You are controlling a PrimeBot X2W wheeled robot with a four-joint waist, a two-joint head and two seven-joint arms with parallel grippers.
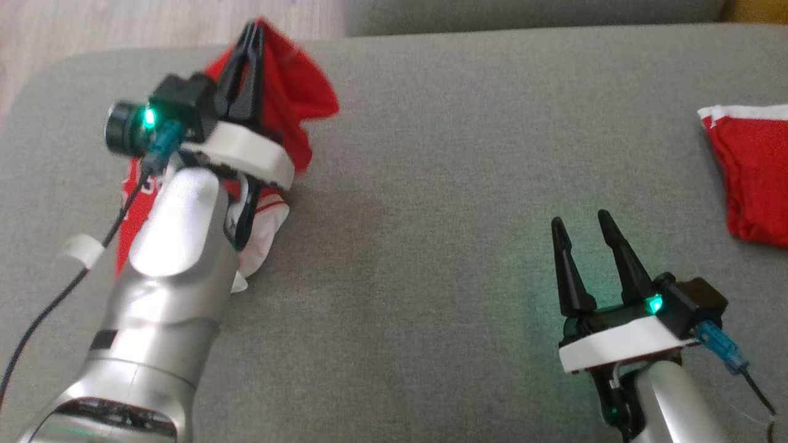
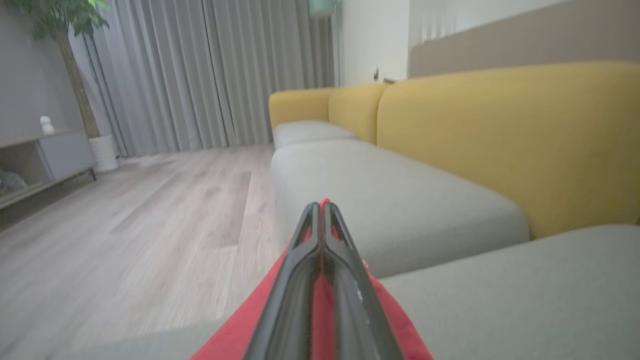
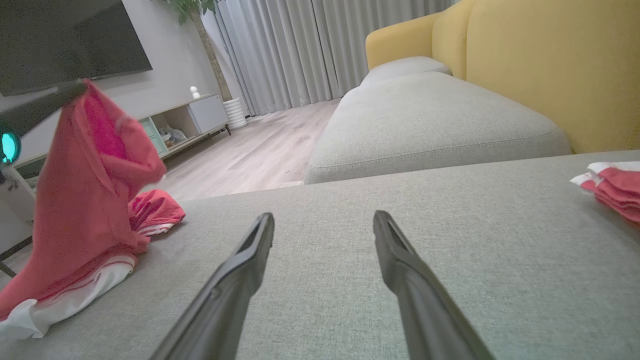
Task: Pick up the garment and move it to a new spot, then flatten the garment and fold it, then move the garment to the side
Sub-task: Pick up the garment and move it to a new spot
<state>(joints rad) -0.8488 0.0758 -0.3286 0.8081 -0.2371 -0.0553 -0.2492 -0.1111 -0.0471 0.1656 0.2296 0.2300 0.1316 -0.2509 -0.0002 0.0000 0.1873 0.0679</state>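
The left gripper (image 1: 253, 28) is clamped on a fold of the red and white garment (image 1: 303, 92), its two dark fingers pressed together with red cloth showing between them in the left wrist view. It holds that fold up above the far left corner of the grey seat cushion (image 1: 431, 215). The garment's long axis runs steeply down from the pinched peak to the cushion, and its white, striped lower end lies crumpled on the cushion by the left edge, pointing toward the near side. The right gripper (image 1: 580, 220) hovers over the near right part of the cushion, jaws spread wide and holding nothing. A second red and white garment, folded (image 1: 754, 178), lies at the cushion's right edge, well apart from both grippers.
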